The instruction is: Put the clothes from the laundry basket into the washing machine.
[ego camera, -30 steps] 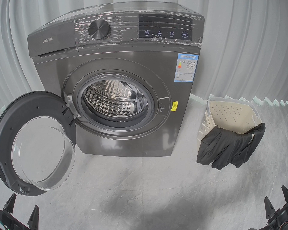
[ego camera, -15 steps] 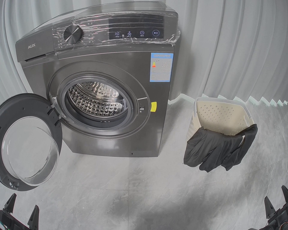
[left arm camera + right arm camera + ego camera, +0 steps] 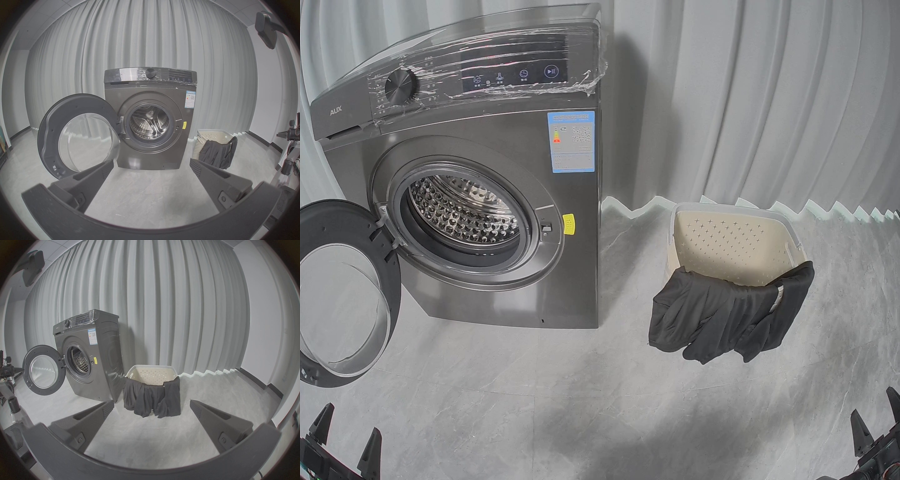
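A grey washing machine stands at the left, its round door swung open and the steel drum showing nothing inside. To its right sits a cream laundry basket with a black garment draped over its near rim. The left gripper is low at the near left, open and holding nothing. The right gripper is low at the near right, also open. In the wrist views the left gripper faces the washing machine, and the right gripper faces the black garment on the basket.
Grey tiled floor stretches between the grippers, the machine and the basket. White curtains hang behind both. The open door juts out to the left of the machine.
The head view has swung to the right: machine and basket sit further left in the picture. Both grippers stay at the same low corners, open.
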### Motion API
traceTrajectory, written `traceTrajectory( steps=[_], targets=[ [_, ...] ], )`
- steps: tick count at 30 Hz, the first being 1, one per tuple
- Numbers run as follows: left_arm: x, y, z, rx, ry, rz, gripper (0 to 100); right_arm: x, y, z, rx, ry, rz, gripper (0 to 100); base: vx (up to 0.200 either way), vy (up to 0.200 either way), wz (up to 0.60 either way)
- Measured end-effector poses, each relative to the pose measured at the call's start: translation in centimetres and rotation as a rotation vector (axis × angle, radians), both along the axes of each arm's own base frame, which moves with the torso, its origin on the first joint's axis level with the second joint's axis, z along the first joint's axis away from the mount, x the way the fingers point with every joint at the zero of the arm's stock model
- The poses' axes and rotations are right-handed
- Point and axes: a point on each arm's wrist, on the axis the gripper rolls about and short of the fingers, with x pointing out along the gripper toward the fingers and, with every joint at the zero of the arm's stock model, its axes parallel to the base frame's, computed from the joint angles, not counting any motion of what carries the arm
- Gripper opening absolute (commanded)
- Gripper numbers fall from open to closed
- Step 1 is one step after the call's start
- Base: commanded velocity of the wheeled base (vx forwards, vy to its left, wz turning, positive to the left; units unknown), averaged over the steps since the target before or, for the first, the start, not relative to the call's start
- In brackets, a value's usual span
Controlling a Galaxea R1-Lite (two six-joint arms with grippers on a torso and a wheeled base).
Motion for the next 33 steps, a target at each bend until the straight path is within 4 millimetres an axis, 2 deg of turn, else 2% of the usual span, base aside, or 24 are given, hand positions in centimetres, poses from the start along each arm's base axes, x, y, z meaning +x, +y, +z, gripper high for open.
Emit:
traceTrajectory(
  steps=[11,26,33],
  targets=[
    [0.0,0.0,0.0,0.0,0.0,0.0,100,0.0,0.0,0.01,0.0,0.0,0.0,100,0.0,-0.2,0.0],
    [0.0,0.0,0.0,0.0,0.0,0.001,100,0.0,0.0,0.01,0.0,0.0,-0.001,100,0.0,0.0,0.0],
    [0.0,0.0,-0.01,0.002,0.001,0.0,100,0.01,0.0,0.01,0.0,0.0,0.0,100,0.0,-0.2,0.0]
  ],
)
